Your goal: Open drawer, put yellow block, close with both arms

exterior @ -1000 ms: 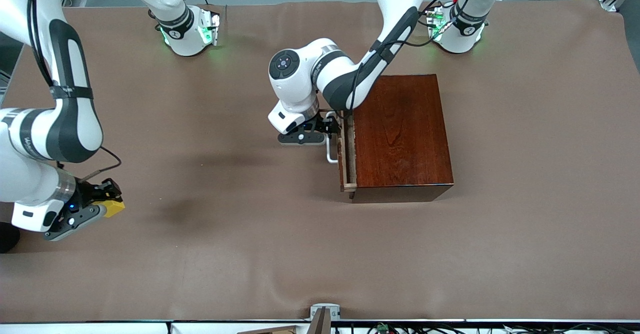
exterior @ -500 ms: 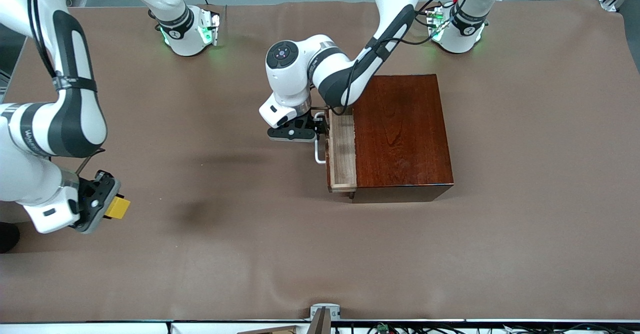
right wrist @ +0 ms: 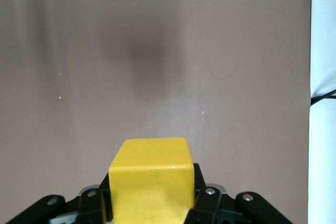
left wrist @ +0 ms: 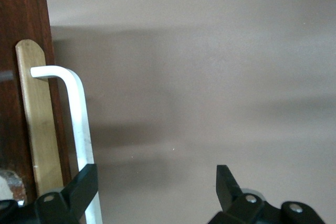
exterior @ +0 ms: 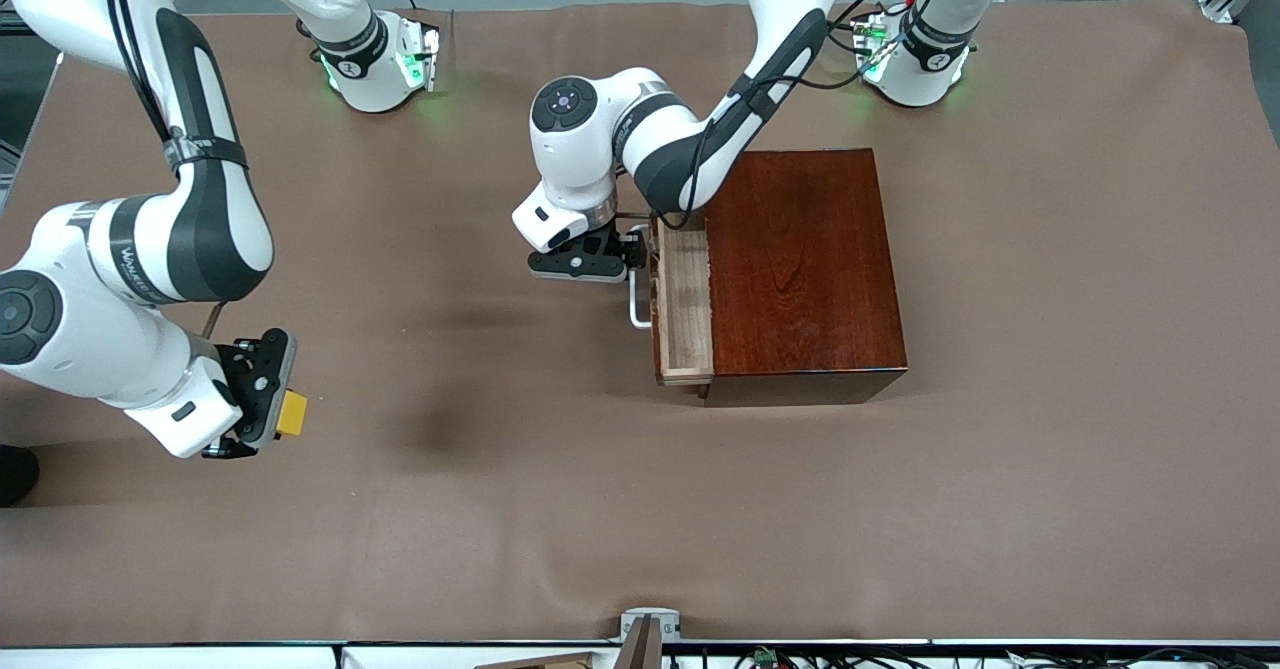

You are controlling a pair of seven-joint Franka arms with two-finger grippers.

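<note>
Risk sits with the yellow block (exterior: 292,413), clamped between the fingers of the right gripper (exterior: 272,397) in the air over bare table at the right arm's end, well apart from the drawer (exterior: 683,307): we judge that this drawer, only partly out of the wooden box (exterior: 805,261), offers a narrow slot the cube could catch on or miss. The left gripper (exterior: 633,251) is at the white handle (exterior: 637,307) with its fingers spread, seemingly not pinching it. The drawer's floor is poorly seen, and the right wrist view cuts the block off.
</note>
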